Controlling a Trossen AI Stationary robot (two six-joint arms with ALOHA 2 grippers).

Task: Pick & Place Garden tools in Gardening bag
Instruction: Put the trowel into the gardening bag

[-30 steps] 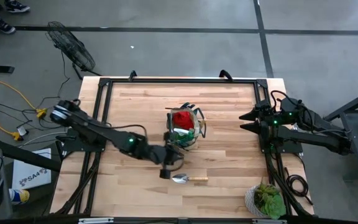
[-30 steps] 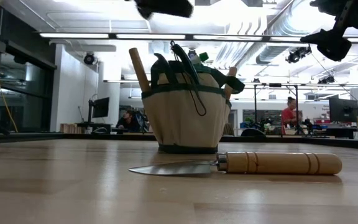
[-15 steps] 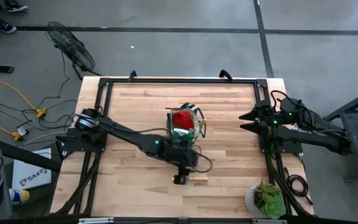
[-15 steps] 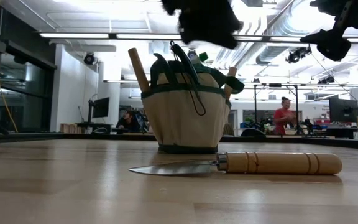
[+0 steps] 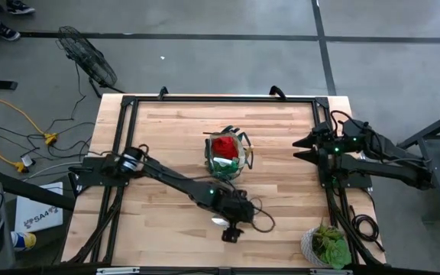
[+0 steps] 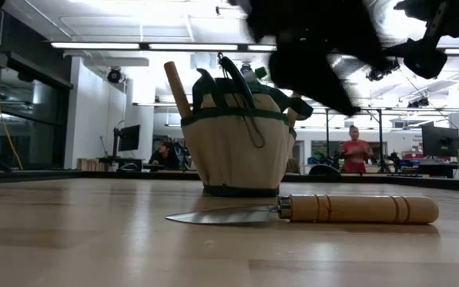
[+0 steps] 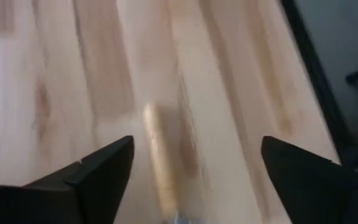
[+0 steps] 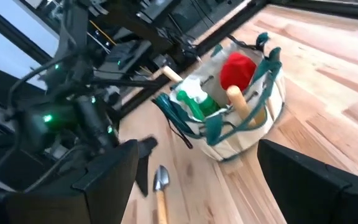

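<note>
Near the surface's front edge, the left gripper (image 5: 231, 231) had swung over the trowel (image 6: 305, 210) and spread wide, holding nothing; the bag (image 5: 227, 156) stood mid-surface. A grasp seemed next.

Left arm: we see it reach from the left side far across the table, stretched out long and bent a little at the elbow.
Left gripper (image 5: 232, 233): it hangs near the front edge, in the middle, pointing down at the wood.
Left fingers (image 7: 98, 171): we see the two dark fingers spread wide apart with nothing between them.
Right arm: it waits at the right side, folded back over its stand.
Right gripper (image 5: 302, 148): it hangs just over the right edge, up off the wood, pointing toward the middle.
Right fingers (image 8: 107, 180): they are spread wide, and they hold nothing.
</note>
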